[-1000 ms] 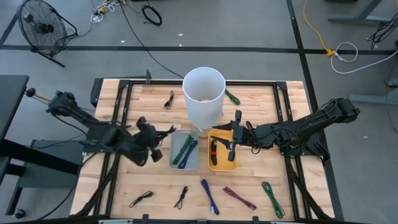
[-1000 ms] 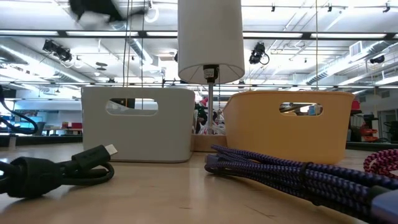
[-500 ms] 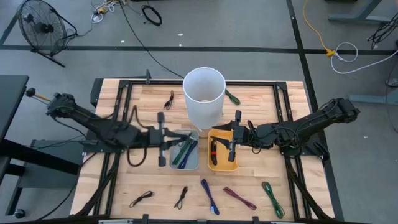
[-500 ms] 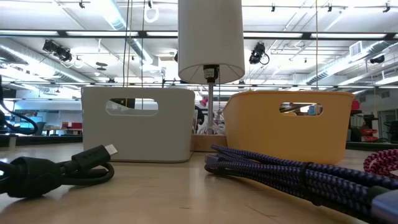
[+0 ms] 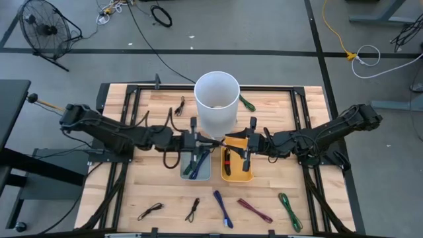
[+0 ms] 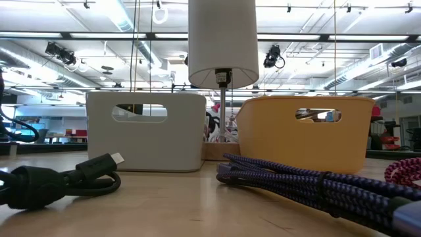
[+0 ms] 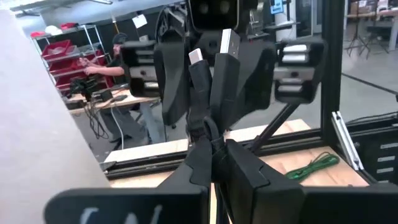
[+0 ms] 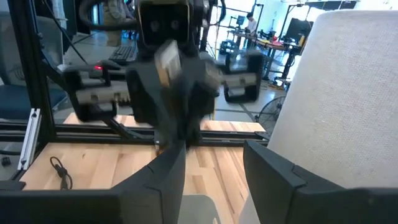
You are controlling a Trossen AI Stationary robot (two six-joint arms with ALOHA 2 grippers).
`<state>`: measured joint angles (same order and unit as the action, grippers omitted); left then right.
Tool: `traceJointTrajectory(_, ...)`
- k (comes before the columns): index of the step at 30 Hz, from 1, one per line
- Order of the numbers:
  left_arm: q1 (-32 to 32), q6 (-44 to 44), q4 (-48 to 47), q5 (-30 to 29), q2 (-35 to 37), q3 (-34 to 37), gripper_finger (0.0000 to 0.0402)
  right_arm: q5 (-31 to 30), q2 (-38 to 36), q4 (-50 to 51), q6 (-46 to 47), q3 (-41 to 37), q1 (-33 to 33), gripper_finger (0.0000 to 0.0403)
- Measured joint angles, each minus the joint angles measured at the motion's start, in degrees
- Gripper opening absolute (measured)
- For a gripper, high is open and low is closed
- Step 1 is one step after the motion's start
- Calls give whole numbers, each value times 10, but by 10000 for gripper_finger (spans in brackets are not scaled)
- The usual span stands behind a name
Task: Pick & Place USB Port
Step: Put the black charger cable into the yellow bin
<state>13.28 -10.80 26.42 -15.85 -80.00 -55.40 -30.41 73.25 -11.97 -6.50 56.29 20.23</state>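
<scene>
Wooden slatted bench (image 5: 139,192) inside a black frame. Directly on it: white cylindrical lamp (image 5: 216,99) at rear centre; grey bin (image 5: 185,173) and yellow bin (image 5: 238,176) side by side just in front of the lamp. Black cable (image 5: 180,106) left of the lamp, green cable (image 5: 246,103) right of it. Along the front edge, left to right: black cable (image 5: 151,211), another black cable (image 5: 193,209), blue cable (image 5: 223,208), maroon cable (image 5: 254,210), green cable (image 5: 289,210).
</scene>
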Motion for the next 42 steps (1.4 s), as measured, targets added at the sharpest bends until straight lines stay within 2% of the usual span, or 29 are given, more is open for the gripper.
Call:
traceJointTrajectory(5, -1, 1, 20, 2, -16, 0, 25, 6, 0, -6, 0, 0, 0, 162)
traceJointTrajectory(9, -3, 1, 33, 4, -21, 0, 25, 39, 1, -16, -2, 0, 0, 162)
traceJointTrajectory(15, -4, 1, 27, 6, -23, 0, 25, 41, 6, -32, -15, 0, -1, 155)
traceJointTrajectory(18, -4, 8, 30, 7, -22, 0, 25, 43, 6, -32, -18, 0, -2, 116)
traceJointTrajectory(22, -4, 12, 32, 8, -22, 0, 27, 45, 6, -32, -40, 0, -1, 19)
traceJointTrajectory(32, -4, 10, 32, 2, -21, 0, 101, 28, 6, -31, -36, 0, -1, 2)
traceJointTrajectory(35, 4, -10, 6, -25, -11, 0, 112, 11, 6, -20, -36, 0, 3, 2)
traceJointTrajectory(42, 41, -64, -80, -160, 31, 0, 114, -8, -8, 60, 32, 0, 13, 1)
